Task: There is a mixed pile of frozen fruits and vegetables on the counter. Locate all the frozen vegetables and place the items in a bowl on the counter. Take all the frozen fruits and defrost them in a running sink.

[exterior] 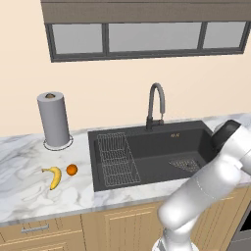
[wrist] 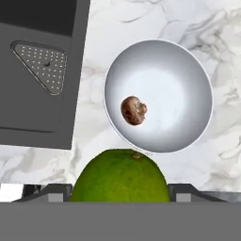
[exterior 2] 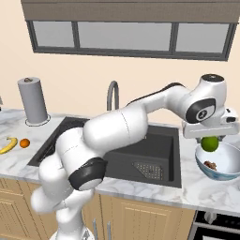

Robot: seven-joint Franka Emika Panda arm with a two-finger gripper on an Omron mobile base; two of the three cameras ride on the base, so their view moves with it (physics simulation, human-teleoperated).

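Green ball (exterior 2: 210, 143), round, smooth and slightly mottled, held between the jaws of the gripper (exterior 2: 209, 140) just above the bowl (exterior 2: 233, 157); the jaws are clenched on its sides, and in the hand view the ball (wrist: 120, 175) sits at six o'clock beneath the bowl (wrist: 188, 75). The bowl, pale with a light rim, stands on the counter (exterior 2: 206, 192) at three o'clock of the sink (exterior 2: 154, 154) and already contains the brown lump (wrist: 133, 110), lying left of centre. The step in hand is judged to be delivery of the second vegetable; the next move calls for bringing the ball over the bowl's middle, lowering, then releasing, since it appears to hang nearer the rim than the centre, though the angle makes this uncertain. Banana (exterior: 54, 176) and orange (exterior: 72, 169) lie close together on the counter at nine o'clock of the sink, not yet taken to the basin.
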